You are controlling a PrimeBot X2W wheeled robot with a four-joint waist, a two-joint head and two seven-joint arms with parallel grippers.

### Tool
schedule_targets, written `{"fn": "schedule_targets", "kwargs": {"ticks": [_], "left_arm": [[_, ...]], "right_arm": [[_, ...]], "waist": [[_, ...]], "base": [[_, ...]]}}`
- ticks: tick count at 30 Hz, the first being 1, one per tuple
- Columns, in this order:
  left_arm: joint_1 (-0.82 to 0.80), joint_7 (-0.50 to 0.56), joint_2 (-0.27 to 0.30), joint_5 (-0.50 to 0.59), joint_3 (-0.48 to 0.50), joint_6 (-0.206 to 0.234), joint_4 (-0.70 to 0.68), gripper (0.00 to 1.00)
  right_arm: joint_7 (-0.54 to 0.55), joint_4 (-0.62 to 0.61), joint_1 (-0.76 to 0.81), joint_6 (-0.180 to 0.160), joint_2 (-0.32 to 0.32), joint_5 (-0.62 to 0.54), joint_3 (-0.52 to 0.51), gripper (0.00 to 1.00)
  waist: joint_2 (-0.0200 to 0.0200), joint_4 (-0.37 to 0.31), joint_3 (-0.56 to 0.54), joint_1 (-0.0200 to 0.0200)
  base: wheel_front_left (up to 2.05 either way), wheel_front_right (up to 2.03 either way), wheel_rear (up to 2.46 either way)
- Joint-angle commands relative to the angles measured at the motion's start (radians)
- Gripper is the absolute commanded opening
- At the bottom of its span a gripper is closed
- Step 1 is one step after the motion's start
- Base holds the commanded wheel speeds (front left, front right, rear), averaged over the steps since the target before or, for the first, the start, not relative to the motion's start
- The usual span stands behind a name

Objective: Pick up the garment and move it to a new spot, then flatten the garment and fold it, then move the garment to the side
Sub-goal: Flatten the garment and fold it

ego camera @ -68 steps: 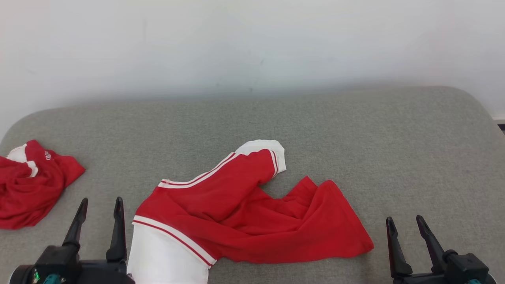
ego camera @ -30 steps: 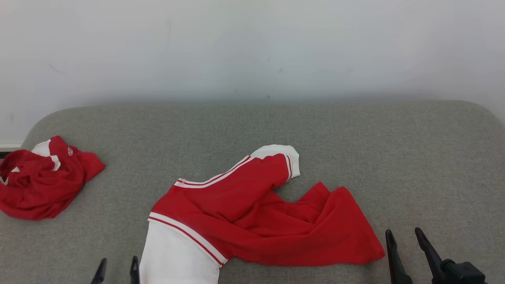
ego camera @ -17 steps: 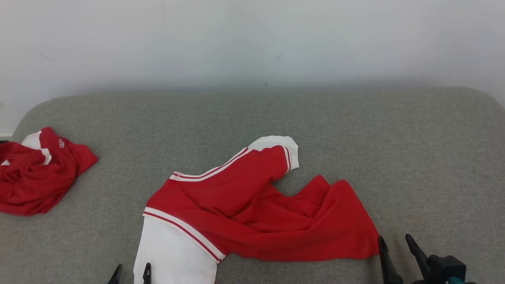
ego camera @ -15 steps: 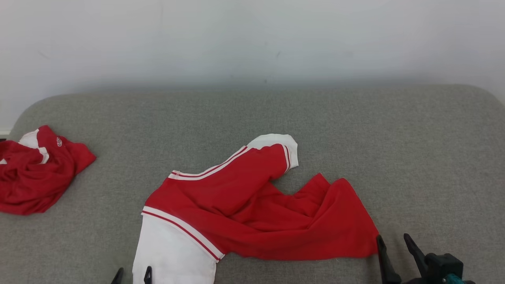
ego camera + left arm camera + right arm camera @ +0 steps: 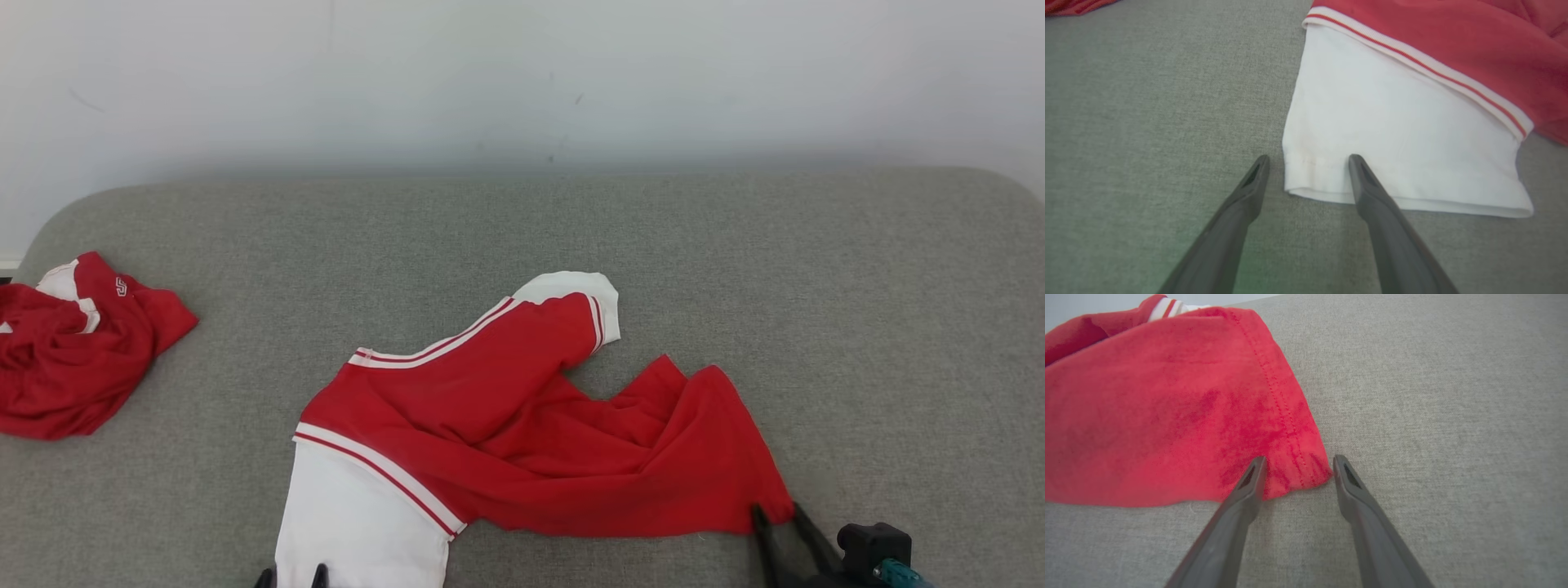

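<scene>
The garment (image 5: 522, 425), red with white striped trim and a white panel, lies rumpled in the middle of the grey cushion (image 5: 816, 310). My left gripper (image 5: 291, 576) is open at the bottom edge of the head view, at the white panel's near left corner. In the left wrist view the left gripper (image 5: 1308, 161) straddles that corner of the white cloth (image 5: 1392, 134), one finger on the cushion and one over the hem. My right gripper (image 5: 1298, 461) is open with its fingertips on either side of the red hem corner (image 5: 1290, 465), seen in the head view as the right gripper (image 5: 775, 518).
A second crumpled red and white garment (image 5: 73, 351) lies at the cushion's far left. A pale wall (image 5: 522, 82) runs behind the cushion. Bare grey fabric stretches to the right of the garment and behind it.
The right gripper has moved down and left until its tips straddle the red hem corner. The left gripper's tips have moved right to the white corner. The head camera has shifted a little.
</scene>
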Motion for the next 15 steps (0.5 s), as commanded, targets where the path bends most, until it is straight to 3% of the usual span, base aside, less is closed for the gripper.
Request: {"fn": "schedule_targets", "kwargs": {"ticks": [1, 2, 7, 15], "left_arm": [[-0.01, -0.001, -0.009, -0.021, -0.024, -0.002, 0.034, 0.38], [-0.017, 0.001, -0.011, -0.039, -0.039, -0.002, 0.044, 0.0], [-0.018, -0.001, -0.003, -0.079, -0.045, -0.001, -0.018, 0.0], [0.018, -0.003, -0.01, -0.08, 0.014, -0.001, -0.218, 0.0]], "right_arm": [[0.0, 0.012, -0.011, -0.002, 0.002, 0.012, 0.008, 0.0], [0.0, 0.016, -0.014, -0.002, 0.001, 0.018, 0.01, 0.0], [-0.001, -0.021, 0.0, -0.002, 0.003, 0.041, 0.007, 0.0], [0.0, -0.212, 0.039, -0.002, -0.005, 0.088, -0.005, 0.0]], "waist": [[0.0, 0.003, -0.002, 0.0], [0.0, 0.005, -0.002, 0.0], [0.0, 0.009, -0.008, 0.0], [0.0, 0.002, -0.007, 0.0]], "base": [[0.0, 0.0, 0.0], [0.0, 0.0, 0.0], [0.0, 0.0, 0.0], [0.0, 0.0, 0.0]]}}
